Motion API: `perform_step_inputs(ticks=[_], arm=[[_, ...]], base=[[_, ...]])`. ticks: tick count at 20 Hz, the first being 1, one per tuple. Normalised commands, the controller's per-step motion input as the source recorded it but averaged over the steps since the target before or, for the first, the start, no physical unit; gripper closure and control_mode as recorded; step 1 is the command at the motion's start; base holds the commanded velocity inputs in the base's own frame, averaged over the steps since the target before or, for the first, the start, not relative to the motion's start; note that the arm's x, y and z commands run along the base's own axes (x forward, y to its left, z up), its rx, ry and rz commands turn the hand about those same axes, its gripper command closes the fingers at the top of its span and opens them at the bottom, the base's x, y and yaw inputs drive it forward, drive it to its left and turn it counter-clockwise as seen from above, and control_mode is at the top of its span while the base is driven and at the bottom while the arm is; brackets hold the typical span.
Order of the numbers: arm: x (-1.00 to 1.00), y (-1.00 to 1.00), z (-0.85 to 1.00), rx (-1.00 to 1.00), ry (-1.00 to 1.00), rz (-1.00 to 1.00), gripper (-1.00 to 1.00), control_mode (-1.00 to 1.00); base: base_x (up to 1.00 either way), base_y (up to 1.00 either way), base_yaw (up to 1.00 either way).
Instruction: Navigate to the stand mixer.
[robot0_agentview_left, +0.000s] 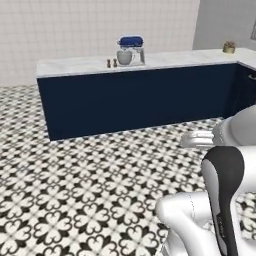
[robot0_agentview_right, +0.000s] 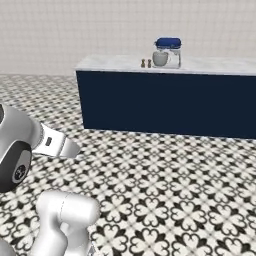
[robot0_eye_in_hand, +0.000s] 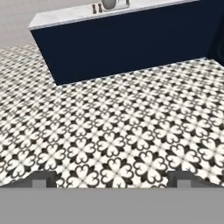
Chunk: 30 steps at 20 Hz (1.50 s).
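Patterned black-and-white floor tiles (robot0_eye_in_hand: 109, 131) stretch ahead of the hand to a navy counter (robot0_agentview_left: 135, 100), well apart from it.

Beyond the hand, on the counter's pale top, stands the stand mixer (robot0_agentview_left: 131, 50), with two small brown shakers (robot0_agentview_left: 111, 63) just beside it. The gripper (robot0_eye_in_hand: 111, 179) hangs over bare floor, its fingertips (robot0_eye_in_hand: 43, 178) wide apart and holding nothing. I judge the drive unfinished: most of the floor between base and counter remains to be crossed.
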Motion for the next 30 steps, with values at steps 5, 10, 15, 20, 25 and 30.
perform_step_inputs(ticks=[5,10,15,20,25,30], arm=[[0.0,0.0,0.0,0.0,0.0,0.0,-1.0,1.0],[0.0,0.0,0.0,0.0,0.0,0.0,-1.0,1.0],[0.0,0.0,0.0,0.0,0.0,0.0,-1.0,1.0],[0.0,0.0,0.0,0.0,0.0,0.0,-1.0,1.0],[0.0,0.0,0.0,0.0,0.0,0.0,-1.0,1.0],[0.0,0.0,0.0,0.0,0.0,0.0,-1.0,1.0]], base=[[0.92,-1.0,0.36],[1.0,-1.0,0.17],[1.0,-0.96,0.01],[1.0,0.33,-0.14],[1.0,0.73,-0.21],[1.0,-0.04,-0.1]])
